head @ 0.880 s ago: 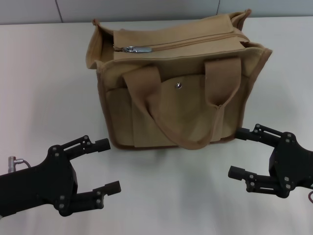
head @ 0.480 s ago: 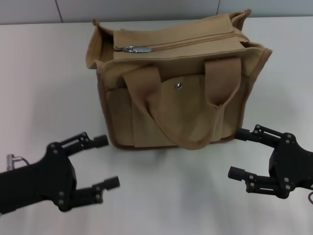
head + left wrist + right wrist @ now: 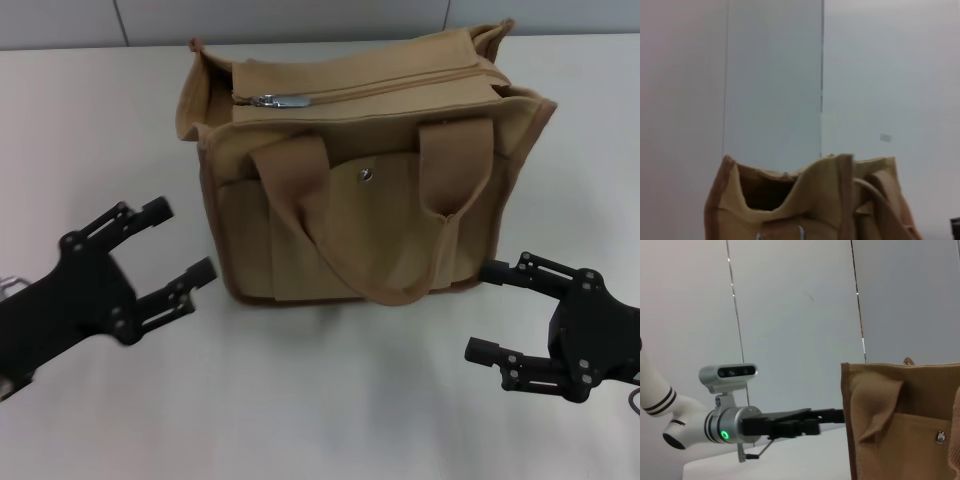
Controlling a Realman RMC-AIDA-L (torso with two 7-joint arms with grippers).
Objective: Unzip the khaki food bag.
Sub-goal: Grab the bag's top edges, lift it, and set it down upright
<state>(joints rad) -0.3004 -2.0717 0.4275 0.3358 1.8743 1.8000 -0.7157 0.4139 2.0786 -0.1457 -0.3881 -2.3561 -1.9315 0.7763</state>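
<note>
The khaki food bag (image 3: 360,170) stands upright at the table's middle. Its top zipper is closed, with the silver pull (image 3: 280,100) at the bag's left end. Two webbing handles hang over the front pocket with its metal snap (image 3: 367,176). My left gripper (image 3: 180,245) is open, raised to the left of the bag near its lower left corner, apart from it. My right gripper (image 3: 488,312) is open, low at the bag's front right, apart from it. The bag's end also shows in the left wrist view (image 3: 810,200) and the right wrist view (image 3: 905,420).
The pale table (image 3: 330,400) extends in front of the bag and to both sides. A grey panelled wall (image 3: 300,20) stands behind the table. In the right wrist view my left arm (image 3: 740,425) shows beyond the bag.
My left gripper has moved left and toward the far side, closer to the bag's left end. The right gripper and the bag have stayed put.
</note>
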